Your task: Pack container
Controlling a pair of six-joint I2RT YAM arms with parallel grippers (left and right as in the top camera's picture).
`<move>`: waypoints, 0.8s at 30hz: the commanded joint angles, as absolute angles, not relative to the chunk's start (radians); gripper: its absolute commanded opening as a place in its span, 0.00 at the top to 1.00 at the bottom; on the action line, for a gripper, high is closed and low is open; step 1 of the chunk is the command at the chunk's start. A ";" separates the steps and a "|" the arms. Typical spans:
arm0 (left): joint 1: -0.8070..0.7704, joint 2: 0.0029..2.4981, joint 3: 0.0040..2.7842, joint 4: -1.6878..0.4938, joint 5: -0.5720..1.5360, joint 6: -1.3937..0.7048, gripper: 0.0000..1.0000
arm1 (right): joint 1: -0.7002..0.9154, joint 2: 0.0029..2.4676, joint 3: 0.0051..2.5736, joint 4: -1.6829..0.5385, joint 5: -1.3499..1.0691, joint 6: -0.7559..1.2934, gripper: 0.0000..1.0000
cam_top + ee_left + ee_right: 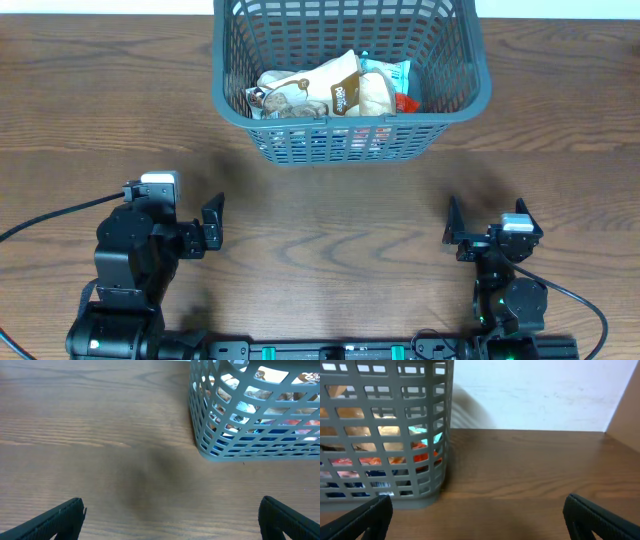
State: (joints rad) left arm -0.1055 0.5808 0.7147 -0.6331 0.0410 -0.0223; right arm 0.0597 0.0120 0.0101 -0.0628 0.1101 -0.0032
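The container [226, 62], a grey lattice basket, stands at the back middle of the table with several snack packets [330, 88] inside. It also shows in the left wrist view [200, 445] at the upper right and in the right wrist view [442, 435] at the left. My left gripper [212, 222] is open and empty near the front left, well short of the basket. My right gripper [452, 232] is open and empty near the front right. In both wrist views the fingers [170, 520] [477, 520] are wide apart over bare wood.
A black cable [50, 215] runs along the table at the left of the left arm. A pale wall [535, 395] rises behind the table's far edge.
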 commanded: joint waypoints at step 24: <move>-0.099 0.579 0.720 -0.636 0.026 -0.009 0.01 | 0.051 0.005 0.006 -0.060 0.149 0.086 0.01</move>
